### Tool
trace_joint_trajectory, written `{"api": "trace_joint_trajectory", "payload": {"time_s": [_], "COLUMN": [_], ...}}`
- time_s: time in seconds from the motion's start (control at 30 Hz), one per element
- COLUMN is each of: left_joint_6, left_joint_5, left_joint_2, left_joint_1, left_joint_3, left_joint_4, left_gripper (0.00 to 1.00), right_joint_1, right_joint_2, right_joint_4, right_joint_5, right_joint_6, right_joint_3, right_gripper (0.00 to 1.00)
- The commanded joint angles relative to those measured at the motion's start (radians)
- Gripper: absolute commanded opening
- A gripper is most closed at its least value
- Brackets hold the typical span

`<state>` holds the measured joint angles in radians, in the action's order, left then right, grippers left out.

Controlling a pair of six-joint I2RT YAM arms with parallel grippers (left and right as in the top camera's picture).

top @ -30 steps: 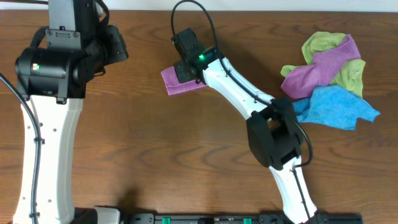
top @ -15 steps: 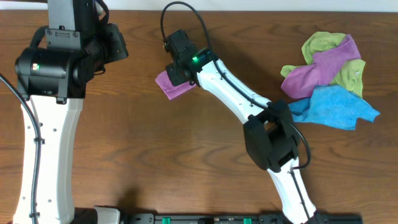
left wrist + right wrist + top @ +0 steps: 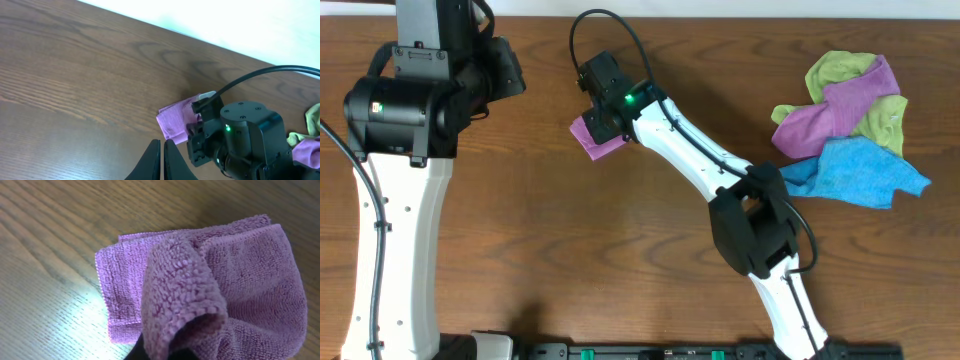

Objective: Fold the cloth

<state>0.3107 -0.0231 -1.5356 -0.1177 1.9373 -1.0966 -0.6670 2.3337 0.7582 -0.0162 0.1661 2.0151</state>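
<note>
The lilac cloth (image 3: 588,139) lies folded small on the brown table, left of centre at the back. My right gripper (image 3: 603,124) is right over its right part. In the right wrist view the cloth (image 3: 235,275) fills the frame: a flat layer lies on the wood, and a raised fold arches over the dark finger (image 3: 140,354) of my right gripper (image 3: 165,356), still caught there. My left gripper (image 3: 163,160) hangs shut and empty above bare wood, a little short of the cloth (image 3: 174,121) and the right arm's head (image 3: 240,135).
A bunched pile sits at the far right: a lime-green cloth (image 3: 838,70), a purple cloth (image 3: 825,118) and a bright blue cloth (image 3: 858,170). The left arm's big base (image 3: 538,351) stands at the left. The table's back edge (image 3: 210,42) runs just behind the cloth.
My right gripper has carried the cloth's edge leftward and slightly toward the front, so the cloth now looks smaller and more doubled over. The left arm has not moved.
</note>
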Motion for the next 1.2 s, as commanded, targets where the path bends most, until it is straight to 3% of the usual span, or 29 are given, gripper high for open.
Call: {"api": "trace_joint_trajectory", "payload": {"time_s": [0.0, 0.1, 0.33, 0.5, 0.9, 1.17], "left_joint_6": [0.003, 0.003, 0.004, 0.012, 0.011, 0.011], "left_joint_5": [0.004, 0.004, 0.011, -0.069, -0.082, -0.082], "left_joint_2": [0.003, 0.003, 0.003, 0.003, 0.003, 0.002], "left_joint_1": [0.008, 0.008, 0.023, 0.098, 0.119, 0.119], "left_joint_3": [0.003, 0.003, 0.003, 0.003, 0.003, 0.003], "left_joint_4": [0.002, 0.002, 0.014, 0.039, 0.057, 0.057], "left_gripper": [0.06, 0.06, 0.06, 0.06, 0.06, 0.07], "right_joint_1": [-0.021, -0.039, 0.019, 0.058, 0.060, 0.047], "right_joint_2": [0.026, 0.026, 0.009, -0.050, -0.107, -0.106], "right_joint_4": [-0.007, 0.001, 0.017, 0.011, -0.031, 0.029], "right_joint_5": [0.111, 0.268, 0.276, 0.323, 0.352, 0.074], "right_joint_6": [-0.055, -0.133, -0.114, -0.119, -0.119, -0.262], "right_joint_3": [0.011, 0.011, 0.014, 0.015, 0.015, -0.002], "right_gripper": [0.37, 0.53, 0.62, 0.80, 0.79, 0.73]}}
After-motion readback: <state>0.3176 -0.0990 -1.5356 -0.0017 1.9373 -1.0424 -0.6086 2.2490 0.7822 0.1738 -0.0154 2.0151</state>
